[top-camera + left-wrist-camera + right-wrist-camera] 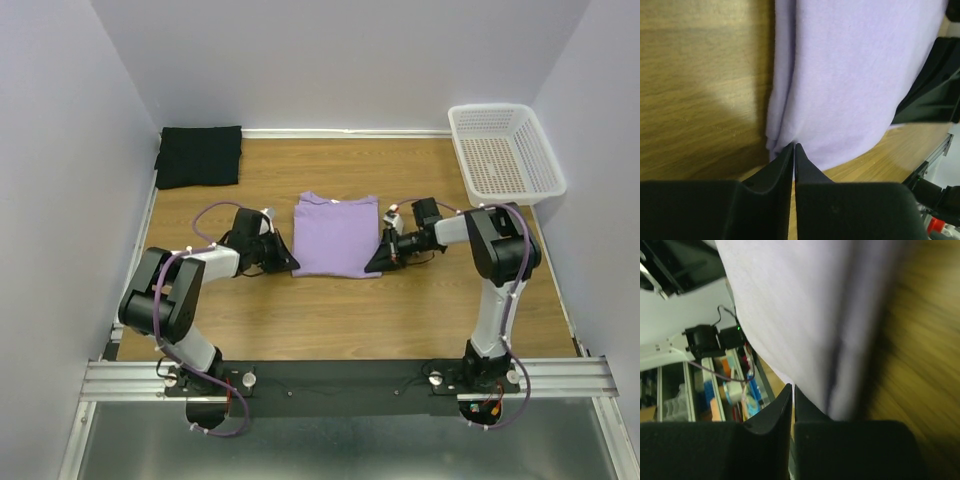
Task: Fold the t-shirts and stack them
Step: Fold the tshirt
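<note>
The lavender t-shirt (337,237) lies folded into a rectangle at the middle of the table. My left gripper (290,265) sits at its near left corner; in the left wrist view the jaws (794,145) are pressed together with their tips on the folded edge of the shirt (850,75). My right gripper (374,263) sits at the near right corner; its jaws (792,386) are likewise together at the edge of the cloth (800,305), and that view is blurred. The black t-shirt (198,156) lies folded at the back left corner.
A white perforated basket (520,195) stands at the back right, holding nothing. Walls close the table on the left, back and right. Bare wooden tabletop (330,320) lies between the shirt and the arm bases. The right gripper's black body shows in the left wrist view (935,85).
</note>
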`<state>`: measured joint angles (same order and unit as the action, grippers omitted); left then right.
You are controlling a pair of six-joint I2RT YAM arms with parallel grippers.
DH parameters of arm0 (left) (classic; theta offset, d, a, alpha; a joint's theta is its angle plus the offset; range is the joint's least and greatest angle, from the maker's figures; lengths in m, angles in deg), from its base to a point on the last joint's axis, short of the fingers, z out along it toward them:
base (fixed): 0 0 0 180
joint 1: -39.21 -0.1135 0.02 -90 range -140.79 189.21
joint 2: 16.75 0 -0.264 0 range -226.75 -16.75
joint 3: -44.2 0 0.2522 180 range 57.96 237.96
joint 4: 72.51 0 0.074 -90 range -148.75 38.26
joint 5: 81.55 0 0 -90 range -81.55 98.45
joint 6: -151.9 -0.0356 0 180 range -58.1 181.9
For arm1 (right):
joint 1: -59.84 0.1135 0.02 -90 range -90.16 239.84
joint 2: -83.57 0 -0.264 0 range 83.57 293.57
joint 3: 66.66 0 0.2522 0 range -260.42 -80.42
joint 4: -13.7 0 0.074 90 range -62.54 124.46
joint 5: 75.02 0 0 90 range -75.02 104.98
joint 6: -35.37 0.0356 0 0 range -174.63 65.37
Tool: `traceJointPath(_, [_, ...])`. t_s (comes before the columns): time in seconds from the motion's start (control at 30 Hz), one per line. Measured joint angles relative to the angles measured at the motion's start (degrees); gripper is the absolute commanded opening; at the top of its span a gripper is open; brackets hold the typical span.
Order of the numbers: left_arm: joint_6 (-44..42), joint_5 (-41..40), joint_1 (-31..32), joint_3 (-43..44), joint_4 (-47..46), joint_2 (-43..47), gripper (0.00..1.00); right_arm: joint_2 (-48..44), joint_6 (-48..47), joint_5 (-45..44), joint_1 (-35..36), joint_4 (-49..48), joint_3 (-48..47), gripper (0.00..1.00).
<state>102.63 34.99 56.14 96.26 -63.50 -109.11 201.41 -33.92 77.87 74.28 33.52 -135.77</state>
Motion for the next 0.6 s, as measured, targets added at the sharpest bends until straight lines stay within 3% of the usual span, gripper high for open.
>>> traceJointPath(0.17, [0.96, -1.51, 2.32, -2.34, 1.51, 4.15, 0.18, -3.52, 0.17, -3.23, -3.43, 0.46, 0.96, 0.13])
traceJointPath(0.37, [-0.31, -8.83, 3.08, -1.42, 9.62, 17.0, 0.34, -12.66, 1.2, -5.49, -1.09, 0.94, 0.28, 0.13])
traceJointPath(0.6, [-5.22, -28.41, 2.91, 5.79, 19.87, 29.59, 0.46, -12.79, 4.85, -7.67, 12.87, -1.16, -10.47, 0.13])
